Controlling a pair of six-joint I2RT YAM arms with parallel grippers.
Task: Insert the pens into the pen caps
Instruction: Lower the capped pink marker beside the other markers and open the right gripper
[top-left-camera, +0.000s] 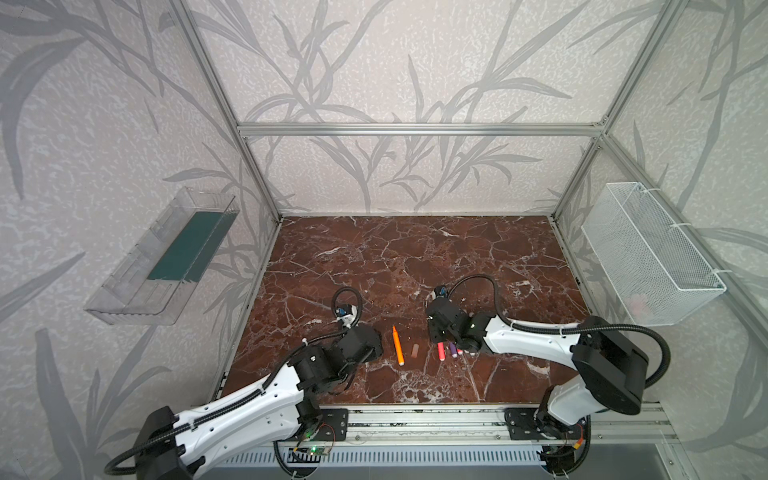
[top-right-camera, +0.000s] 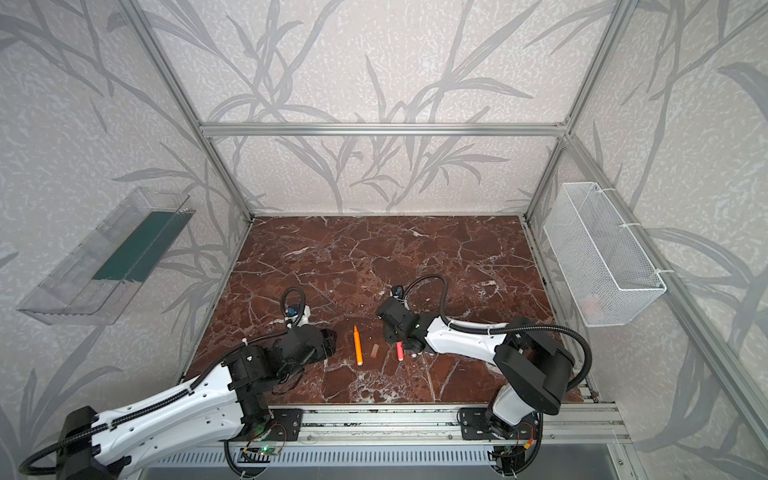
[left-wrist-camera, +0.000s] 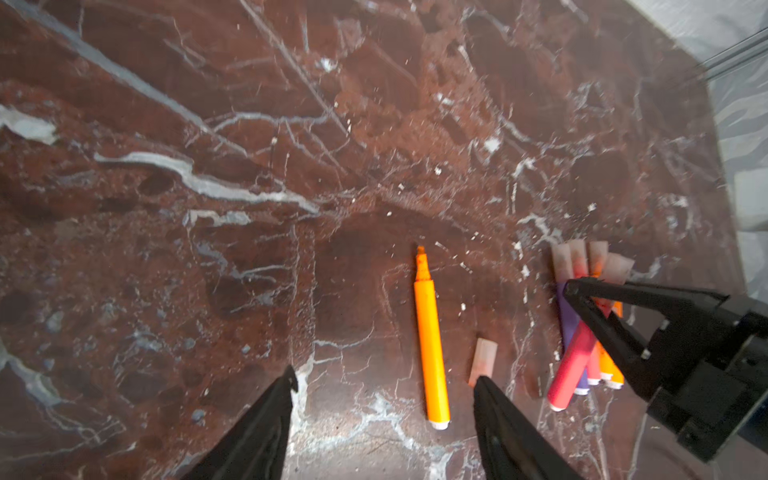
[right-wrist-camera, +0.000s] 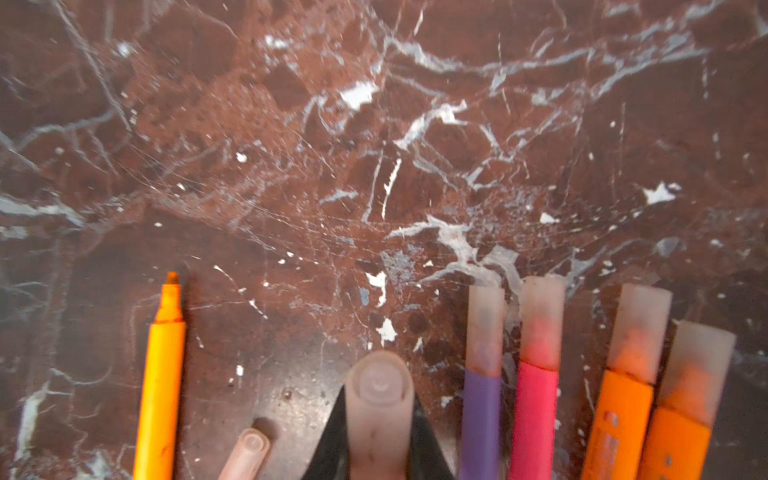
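Where pens (top-left-camera: 397, 345) lie, table (top-left-camera: 415, 257) spreads; walls (top-left-camera: 374, 174) well apart.

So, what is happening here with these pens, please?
Two robot arms are capping pens on the marble table. The right gripper is shut on a pink-red pen that wears its cap, close by four other capped pens. One orange pen lies uncapped, with a loose cap beside it, not touching. The left gripper is open and holds nothing, near that pair. One pen is left to cap.
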